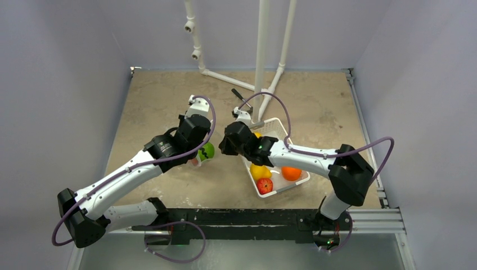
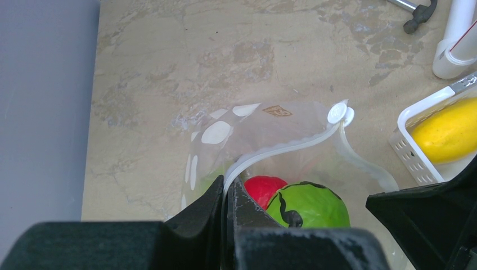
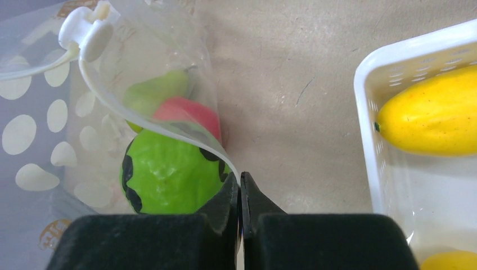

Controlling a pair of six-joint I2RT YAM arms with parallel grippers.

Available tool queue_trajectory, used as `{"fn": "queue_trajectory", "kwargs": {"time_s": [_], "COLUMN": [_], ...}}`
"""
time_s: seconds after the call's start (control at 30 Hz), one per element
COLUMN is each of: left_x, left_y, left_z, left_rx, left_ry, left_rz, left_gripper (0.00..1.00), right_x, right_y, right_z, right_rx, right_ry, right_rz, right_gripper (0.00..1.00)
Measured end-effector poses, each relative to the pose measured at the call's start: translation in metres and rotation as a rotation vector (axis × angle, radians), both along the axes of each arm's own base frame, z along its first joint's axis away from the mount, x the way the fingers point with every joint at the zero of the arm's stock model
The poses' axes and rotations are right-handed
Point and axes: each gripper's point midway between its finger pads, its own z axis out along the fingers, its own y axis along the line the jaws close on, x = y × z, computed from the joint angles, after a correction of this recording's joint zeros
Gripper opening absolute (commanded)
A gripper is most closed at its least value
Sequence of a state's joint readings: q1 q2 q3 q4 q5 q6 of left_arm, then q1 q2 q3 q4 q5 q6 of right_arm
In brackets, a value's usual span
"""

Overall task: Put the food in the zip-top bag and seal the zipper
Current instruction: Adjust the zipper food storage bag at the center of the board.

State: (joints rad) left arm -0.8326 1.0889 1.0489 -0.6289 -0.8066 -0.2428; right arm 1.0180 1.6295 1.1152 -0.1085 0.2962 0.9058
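My left tool and right tool are each clamped on the bag's zipper; I'd keep tension even so the fruit doesn't spill.

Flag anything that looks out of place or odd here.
Nothing spilled or damaged. One oddity: both the left claw and right claw pinch the zipper of the zip-top bag, yet an orange, a red apple and yellow fruit sit in the white tray, outside the bag. A dark-headed tool lies by the white pipes.
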Motion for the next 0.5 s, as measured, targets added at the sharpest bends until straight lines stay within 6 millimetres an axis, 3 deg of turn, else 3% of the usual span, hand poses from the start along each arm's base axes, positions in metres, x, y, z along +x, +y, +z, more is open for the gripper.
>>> {"fn": "queue_trajectory", "kwargs": {"time_s": [0.17,0.27,0.37,0.5], "left_x": [0.0,-0.002,-0.008,-0.017], "left_y": [0.001,0.004,0.011,0.022], "left_z": [0.001,0.002,0.01,0.026], "left_rx": [-0.001,0.001,-0.009,-0.048], "left_ry": [-0.001,-0.004,-0.018,-0.042], "left_rz": [0.001,0.006,0.014,0.027], "left_gripper": [0.0,0.0,0.0,0.0], "right_x": [0.0,0.001,0.003,0.005], "right_y": [0.002,0.002,0.004,0.005], "right_z": [0.005,0.019,0.054,0.119], "right_rx": [0.01,0.03,0.083,0.179], "right_ry": [-0.009,-0.03,-0.085,-0.185], "right_rz": [0.006,0.012,0.023,0.039], "right_gripper": [0.0,0.0,0.0,0.0]}}
